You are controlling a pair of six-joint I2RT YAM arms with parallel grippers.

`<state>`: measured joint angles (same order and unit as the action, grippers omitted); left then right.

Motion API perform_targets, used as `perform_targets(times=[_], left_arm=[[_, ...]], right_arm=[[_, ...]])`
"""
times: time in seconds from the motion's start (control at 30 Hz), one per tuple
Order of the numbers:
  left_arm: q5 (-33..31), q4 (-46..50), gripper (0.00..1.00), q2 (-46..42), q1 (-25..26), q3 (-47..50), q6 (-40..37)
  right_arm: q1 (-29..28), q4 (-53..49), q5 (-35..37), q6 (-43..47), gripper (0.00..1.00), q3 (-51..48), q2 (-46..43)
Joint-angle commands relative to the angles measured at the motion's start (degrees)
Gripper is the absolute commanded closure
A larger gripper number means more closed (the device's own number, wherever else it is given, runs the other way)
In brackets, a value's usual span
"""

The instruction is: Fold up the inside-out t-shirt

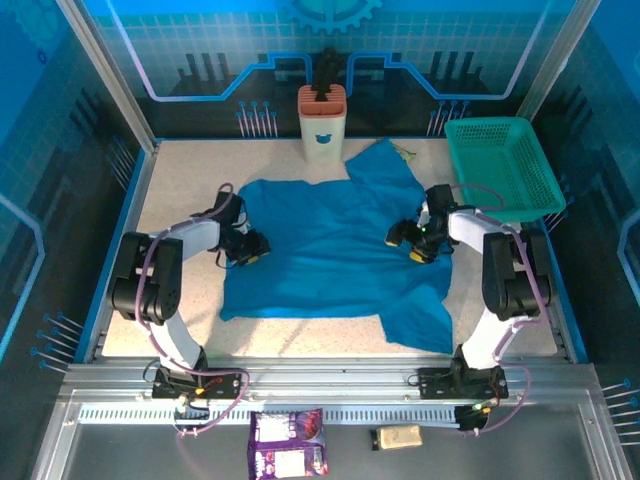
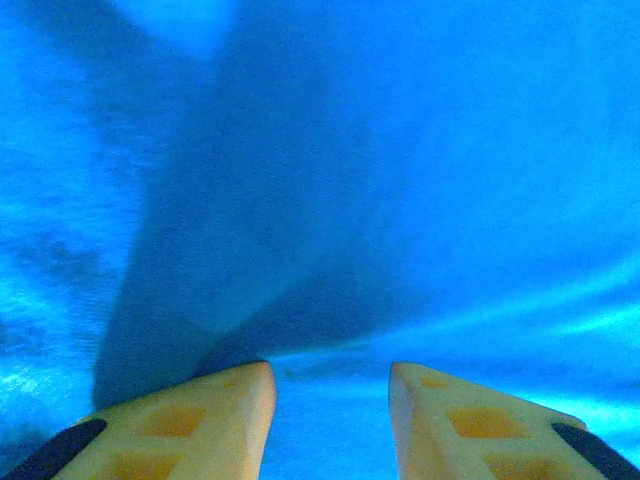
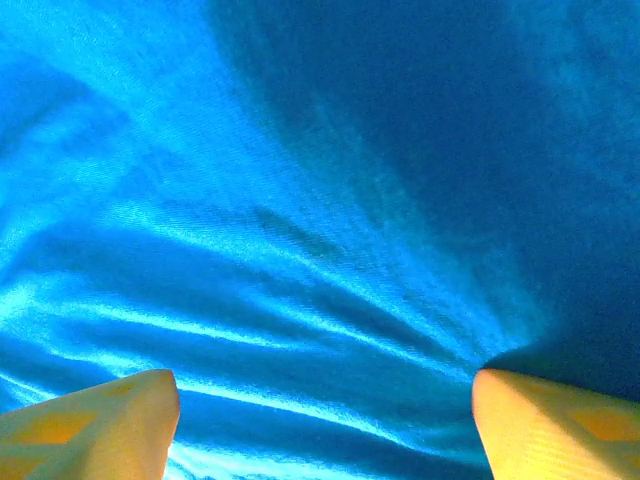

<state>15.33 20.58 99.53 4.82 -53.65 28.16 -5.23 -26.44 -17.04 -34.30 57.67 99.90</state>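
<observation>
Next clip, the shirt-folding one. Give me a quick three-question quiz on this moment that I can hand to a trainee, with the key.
1. True or false: the t-shirt lies inside the teal basket.
2. What stands at the far edge of the table, just beyond the t-shirt? A) a beige holder with a bear face B) a red bowl C) a glass bottle
3. Which stand wider apart above the cloth: the left arm's fingers or the right arm's fingers?
Key: 1 false, it lies spread on the table, beside the basket; 2 A; 3 the right arm's.
</observation>
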Motion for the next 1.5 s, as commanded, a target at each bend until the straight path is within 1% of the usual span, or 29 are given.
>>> perform_targets(times=[0.0,0.13,0.3,0.43,0.53,0.6,0.77,0.9,1.07,1.13,1.23,1.33,1.47], left_arm=[[-1.1,-0.3,0.61,0.2,-4.6,3.3,2.4],[-0.3,1.9,0.61,0.7,-6.6,1.0,1.1],[2.0,2.3,0.56,-2.0,-6.7,-0.5,1.4],[6.0,0.4,0.53,-3.6,-6.6,-3.2,2.1],[6.6,-0.2,0.54,-2.1,-6.5,-8.0,2.2],[7.2,-0.8,0.55,0.4,-6.5,-12.0,1.9],[8.8,-3.2,0.69,9.0,-6.5,-24.5,3.4],[8.8,-3.6,0.73,17.9,-6.4,-35.4,4.8],[7.5,1.3,0.75,29.2,-6.4,-47.5,5.3],[6.2,3.1,0.76,33.6,-6.6,-51.5,5.1],[2.9,6.1,0.77,38.5,-7.2,-56.9,5.1],[-1.1,9.1,0.77,42.0,-8.0,-61.0,5.9],[-2.2,12.6,0.77,46.1,-8.7,-66.9,7.7]], right_arm=[[-0.1,-3.0,2.0,-2.6,0.21,-3.6,-1.8],[-0.7,-2.6,-3.1,-0.3,0.23,-0.7,-1.6],[-1.4,-3.4,-4.2,3.7,0.23,6.1,-0.6],[-1.0,-3.0,-7.7,6.3,0.23,14.4,3.8],[-0.5,-2.9,-8.5,6.6,0.23,21.4,8.7],[0.2,-2.6,-9.2,6.1,0.23,25.7,12.5],[1.3,-0.7,-13.4,5.0,0.23,36.0,22.0],[2.6,-0.4,-14.4,3.5,0.23,43.6,29.1],[4.7,-4.1,-11.3,0.4,0.23,52.7,38.3],[5.5,-5.2,-11.3,-0.7,0.24,56.7,41.8],[6.2,-5.8,-12.0,-2.4,0.24,60.9,45.3],[6.7,-6.1,-11.0,-3.0,0.25,64.7,48.4],[7.4,-5.5,-13.4,-4.4,0.25,69.1,53.2]])
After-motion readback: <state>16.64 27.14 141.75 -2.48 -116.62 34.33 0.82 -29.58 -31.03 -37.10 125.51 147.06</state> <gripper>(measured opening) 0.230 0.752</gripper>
